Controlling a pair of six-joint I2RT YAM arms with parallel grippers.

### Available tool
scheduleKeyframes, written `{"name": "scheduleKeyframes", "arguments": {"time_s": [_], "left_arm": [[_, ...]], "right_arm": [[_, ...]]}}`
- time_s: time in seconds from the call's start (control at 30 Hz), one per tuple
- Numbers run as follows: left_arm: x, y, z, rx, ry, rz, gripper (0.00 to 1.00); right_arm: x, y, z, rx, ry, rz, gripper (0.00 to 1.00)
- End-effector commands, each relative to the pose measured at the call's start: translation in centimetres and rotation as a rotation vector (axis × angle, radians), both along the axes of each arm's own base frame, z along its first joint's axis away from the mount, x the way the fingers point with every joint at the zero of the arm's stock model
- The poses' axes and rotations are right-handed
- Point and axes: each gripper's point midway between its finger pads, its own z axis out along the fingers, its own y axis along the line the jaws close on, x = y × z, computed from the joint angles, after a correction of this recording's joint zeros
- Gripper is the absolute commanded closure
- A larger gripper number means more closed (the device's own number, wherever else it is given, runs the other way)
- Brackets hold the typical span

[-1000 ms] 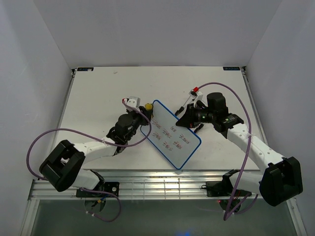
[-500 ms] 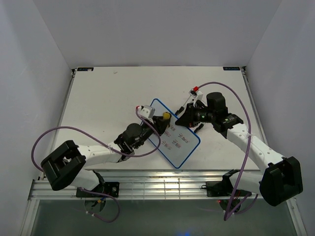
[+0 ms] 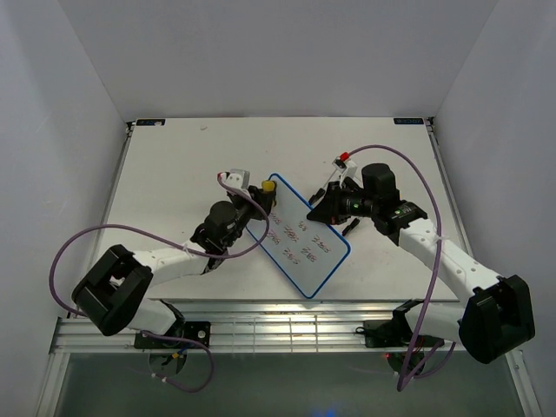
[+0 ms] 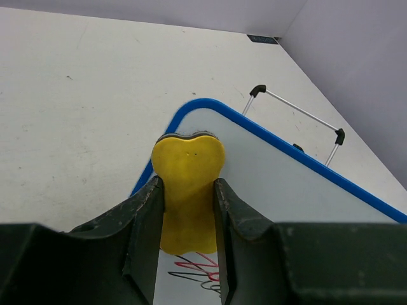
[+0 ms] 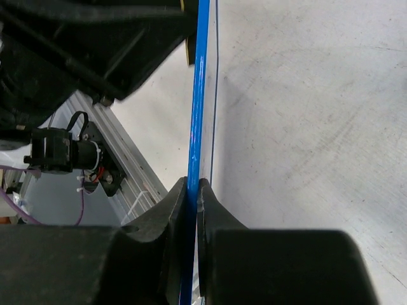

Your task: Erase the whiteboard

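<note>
The whiteboard, white with a thin blue frame and red scribbles across its middle, stands tilted on the table centre. My left gripper is shut on the yellow peanut-shaped eraser, pressed on the board's top-left corner. In the left wrist view the eraser sits between my fingers on the whiteboard, with red and black scribbles just below it. My right gripper is shut on the board's upper right edge. In the right wrist view the blue frame runs edge-on into the right gripper.
A small wire stand with black tips lies behind the board on the white table. The table's metal front rail runs along the near edge. White walls enclose the left, back and right.
My left gripper swept the eraser right onto the board's middle, then back up-left to the top-left corner. Scribbles on the board's upper left look fainter. The right arm barely moved.
</note>
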Motion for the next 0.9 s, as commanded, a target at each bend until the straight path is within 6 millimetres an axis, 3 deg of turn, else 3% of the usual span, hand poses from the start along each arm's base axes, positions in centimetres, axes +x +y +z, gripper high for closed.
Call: {"name": "scheduleKeyframes", "arguments": {"time_s": [0.0,0.07,0.27,0.47,0.73,0.87], "left_arm": [[-3.8,-3.4,-0.8,0.059,0.002,-0.139,0.96],[-6.3,-5.2,-0.4,0.077,-0.036,-0.184,0.96],[-10.0,-5.9,-1.2,0.022,-0.005,-0.204,0.98],[-11.7,-6.7,-2.1,-0.003,0.028,-0.232,0.98],[-7.3,-2.7,-2.7,0.059,0.076,0.009,0.97],[-4.1,0.8,-2.2,0.004,0.104,0.086,0.96]], "right_arm": [[-0.7,2.9,7.4,0.185,-0.166,0.128,0.92],[-0.3,3.1,7.3,0.191,-0.161,0.112,0.92],[2.0,3.3,6.8,0.204,-0.141,0.007,0.92],[2.4,4.5,6.9,0.244,-0.119,0.0,0.92],[1.4,5.4,7.1,0.227,-0.126,0.032,0.92],[0.3,6.1,6.9,0.224,-0.122,0.062,0.92]]}}
